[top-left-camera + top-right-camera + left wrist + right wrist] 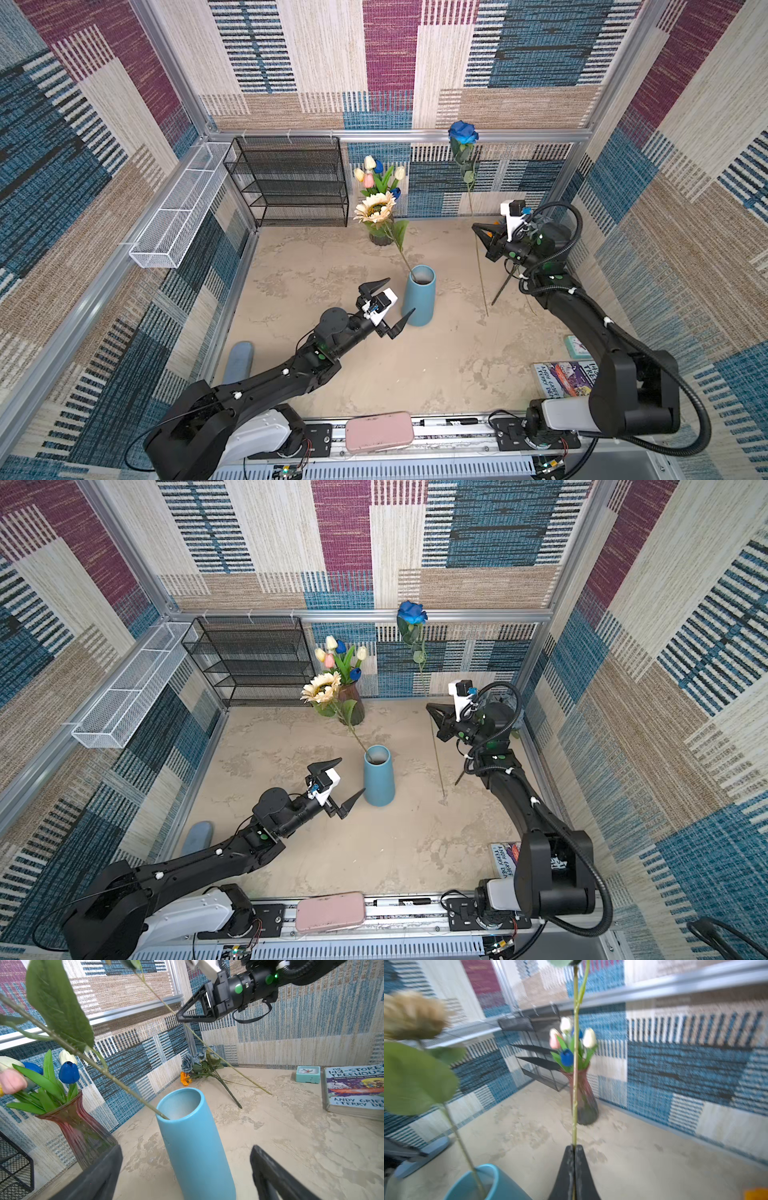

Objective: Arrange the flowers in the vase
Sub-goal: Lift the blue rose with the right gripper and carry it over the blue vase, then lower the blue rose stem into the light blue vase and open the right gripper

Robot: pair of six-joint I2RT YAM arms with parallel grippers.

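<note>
On the desk point(374, 374) two vases are standing: the blue vase point(419, 299), already holding one sunflower point(375, 208), and a red glass vase point(353, 706) carrying six tulips point(376, 176). The left gripper point(352, 774) is gaping wide and empty, flanking the blue vase. The right gripper point(477, 227), pinched shut, is holding one blue rose point(462, 133) by its near-upright stem, right of that vase, its foot hanging below rim level, so lifting first looks necessary. One dusty-blue bunch point(195, 1061) is lying by the wall.
</note>
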